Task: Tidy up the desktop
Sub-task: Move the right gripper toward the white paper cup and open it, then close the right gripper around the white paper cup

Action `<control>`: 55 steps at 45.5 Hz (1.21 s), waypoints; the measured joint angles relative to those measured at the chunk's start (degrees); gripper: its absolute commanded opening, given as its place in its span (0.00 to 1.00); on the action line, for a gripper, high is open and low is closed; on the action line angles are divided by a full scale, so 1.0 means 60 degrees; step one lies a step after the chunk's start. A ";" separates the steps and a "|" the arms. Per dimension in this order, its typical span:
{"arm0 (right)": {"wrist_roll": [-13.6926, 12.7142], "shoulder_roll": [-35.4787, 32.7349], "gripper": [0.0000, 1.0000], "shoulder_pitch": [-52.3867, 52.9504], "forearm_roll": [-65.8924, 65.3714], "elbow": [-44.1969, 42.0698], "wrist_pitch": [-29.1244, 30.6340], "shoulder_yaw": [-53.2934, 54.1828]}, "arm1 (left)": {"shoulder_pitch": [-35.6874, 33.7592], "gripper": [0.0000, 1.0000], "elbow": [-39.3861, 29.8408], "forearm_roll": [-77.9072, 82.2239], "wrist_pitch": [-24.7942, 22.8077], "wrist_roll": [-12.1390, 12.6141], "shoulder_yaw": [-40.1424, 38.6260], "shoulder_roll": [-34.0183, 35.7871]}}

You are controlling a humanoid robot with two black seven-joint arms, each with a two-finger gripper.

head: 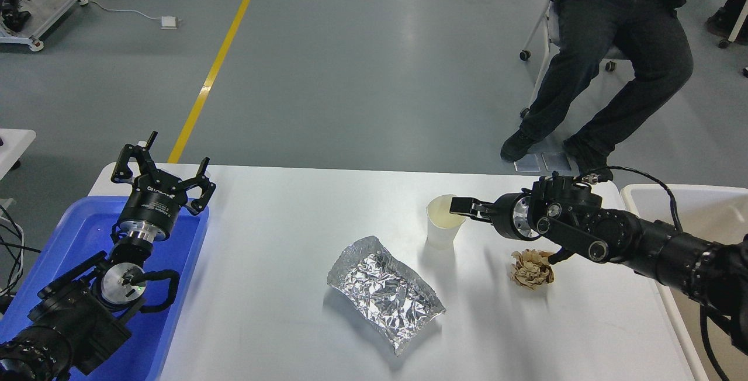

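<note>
The white desktop [280,287] carries a white paper cup [439,234] standing upright, a crumpled sheet of silver foil [383,290] in the middle, and a crumpled ball of brown paper [530,270] to the right. My right gripper [457,207] reaches in from the right, and its tip is at the cup's right rim. It is seen edge-on, so I cannot tell its fingers apart. My left gripper [160,173] is open and empty, raised over the far end of the blue tray [70,241].
The blue tray sits at the table's left edge. A beige-white open bin [701,205] stands off the right edge. A seated person [608,48] is beyond the far right corner. A yellow floor line [216,65] runs behind the table.
</note>
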 measured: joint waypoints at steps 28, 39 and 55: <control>0.0778 0.0456 0.59 -0.0360 -0.0003 -0.0807 -0.0327 -0.0026 | 0.0005 1.00 0.0000 0.0000 0.0000 0.0000 0.0000 0.0000; 0.0880 0.0500 0.20 -0.0391 -0.0003 -0.0863 -0.0380 -0.0045 | 0.0005 1.00 0.0000 0.0000 0.0000 0.0000 0.0000 0.0000; 0.0889 0.0510 0.00 -0.0364 -0.0001 -0.0809 -0.0365 -0.0063 | -0.0001 1.00 0.0000 0.0000 0.0000 0.0000 0.0000 0.0000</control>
